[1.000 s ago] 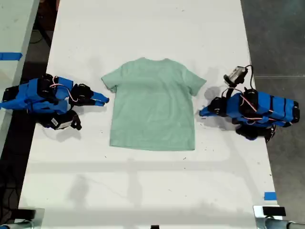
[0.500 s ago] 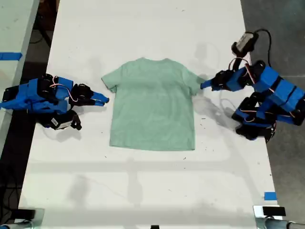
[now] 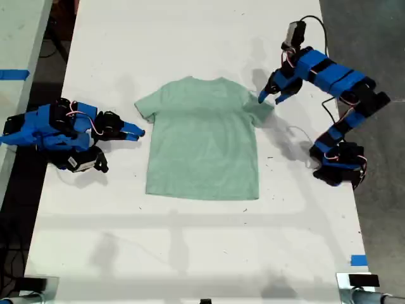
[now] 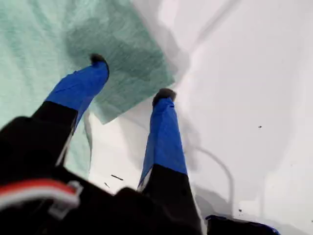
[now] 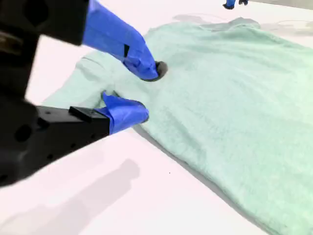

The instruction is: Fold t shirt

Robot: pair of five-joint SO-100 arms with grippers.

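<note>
In the exterior view the t shirt (image 3: 204, 139) lies flat on the white table (image 3: 190, 38), neck toward the far end. My first gripper (image 3: 271, 97) hangs over the sleeve on the exterior view's right of the t shirt, its arm raised and bent. My second gripper (image 3: 136, 133) lies low on the table just beside the opposite sleeve.

The first wrist view shows my first gripper (image 4: 131, 78) with fingers spread, one tip above the t shirt (image 4: 39, 44) sleeve, the other beyond the sleeve's edge above the table (image 4: 254, 73).

The second wrist view shows my second gripper (image 5: 149, 93) parted, fingers either side of the t shirt (image 5: 234, 107) sleeve edge; contact cannot be told.
</note>
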